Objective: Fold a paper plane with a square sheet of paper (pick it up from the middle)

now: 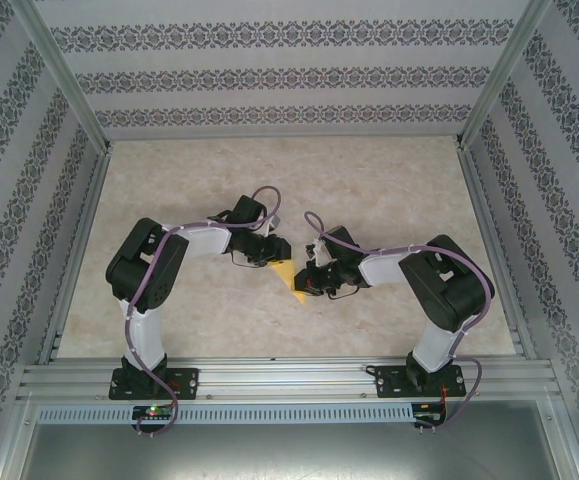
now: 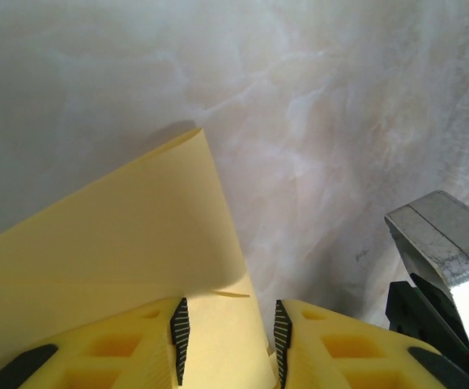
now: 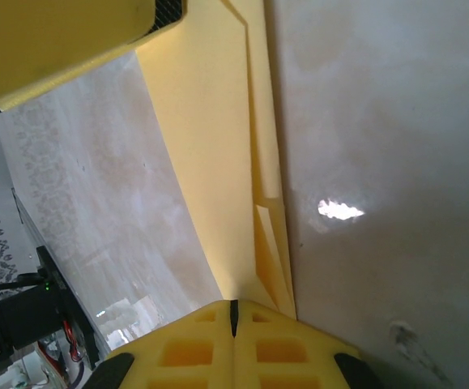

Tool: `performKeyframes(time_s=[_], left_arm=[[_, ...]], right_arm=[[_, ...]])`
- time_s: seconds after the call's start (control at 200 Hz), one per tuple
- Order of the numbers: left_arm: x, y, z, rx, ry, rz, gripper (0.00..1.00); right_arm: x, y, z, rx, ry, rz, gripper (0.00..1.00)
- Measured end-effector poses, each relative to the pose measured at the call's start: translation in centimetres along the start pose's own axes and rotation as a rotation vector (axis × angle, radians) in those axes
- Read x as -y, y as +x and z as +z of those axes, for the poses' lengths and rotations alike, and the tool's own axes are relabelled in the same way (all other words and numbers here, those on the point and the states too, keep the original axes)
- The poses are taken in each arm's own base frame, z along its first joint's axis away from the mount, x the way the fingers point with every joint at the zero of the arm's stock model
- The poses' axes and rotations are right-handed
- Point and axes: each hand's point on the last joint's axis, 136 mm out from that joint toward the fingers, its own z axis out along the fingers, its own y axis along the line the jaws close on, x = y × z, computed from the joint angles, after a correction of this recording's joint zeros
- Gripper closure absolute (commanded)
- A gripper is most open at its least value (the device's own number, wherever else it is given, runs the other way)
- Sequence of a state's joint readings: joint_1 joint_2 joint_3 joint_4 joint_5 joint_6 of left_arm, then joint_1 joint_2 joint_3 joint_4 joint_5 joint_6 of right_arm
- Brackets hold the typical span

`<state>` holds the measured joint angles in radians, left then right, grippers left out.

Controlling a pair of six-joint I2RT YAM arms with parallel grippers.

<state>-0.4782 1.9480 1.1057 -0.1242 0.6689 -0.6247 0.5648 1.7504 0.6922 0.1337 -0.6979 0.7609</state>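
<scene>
The yellow-orange sheet of paper (image 1: 286, 274) is folded into a narrow layered piece and held off the table's middle between both arms. My right gripper (image 1: 307, 280) is shut on one end of it. In the right wrist view the folded paper (image 3: 210, 146) runs straight out of the closed right gripper (image 3: 234, 316), with its stacked edges showing on the right. My left gripper (image 1: 274, 258) meets the paper from the left. In the left wrist view a strip of the paper (image 2: 121, 243) lies between the fingers of the left gripper (image 2: 228, 340), whose jaws stand apart. The rest of the sheet curls up to the left.
The marble-patterned table top (image 1: 389, 190) is boxed in by patterned walls and metal frame posts (image 1: 69, 80). A silver and black part of the other arm (image 2: 441, 259) sits close at the right of the left wrist view. A yellow finger of the left gripper (image 3: 56, 40) crosses the right wrist view's top left.
</scene>
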Motion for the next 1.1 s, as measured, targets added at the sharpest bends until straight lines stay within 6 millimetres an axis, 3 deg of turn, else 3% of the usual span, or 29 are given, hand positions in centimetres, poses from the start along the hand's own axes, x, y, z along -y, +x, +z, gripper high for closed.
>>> performKeyframes(time_s=[0.375,0.704,0.894,1.099], left_arm=[[-0.1,-0.1,0.0,-0.005,-0.03,-0.001,0.64],[-0.2,-0.1,0.0,-0.004,-0.032,0.004,0.63],[-0.2,-0.1,0.0,-0.004,-0.032,0.004,0.64],[-0.2,-0.1,0.0,-0.004,-0.032,0.004,0.64]], right_arm=[[-0.1,0.6,-1.0,-0.005,0.034,0.039,0.91],[-3.5,-0.3,-3.1,0.045,-0.014,-0.02,0.87],[-4.9,-0.9,-2.4,0.04,-0.023,-0.049,0.87],[-4.3,-1.4,-1.1,0.02,0.002,-0.032,0.87]])
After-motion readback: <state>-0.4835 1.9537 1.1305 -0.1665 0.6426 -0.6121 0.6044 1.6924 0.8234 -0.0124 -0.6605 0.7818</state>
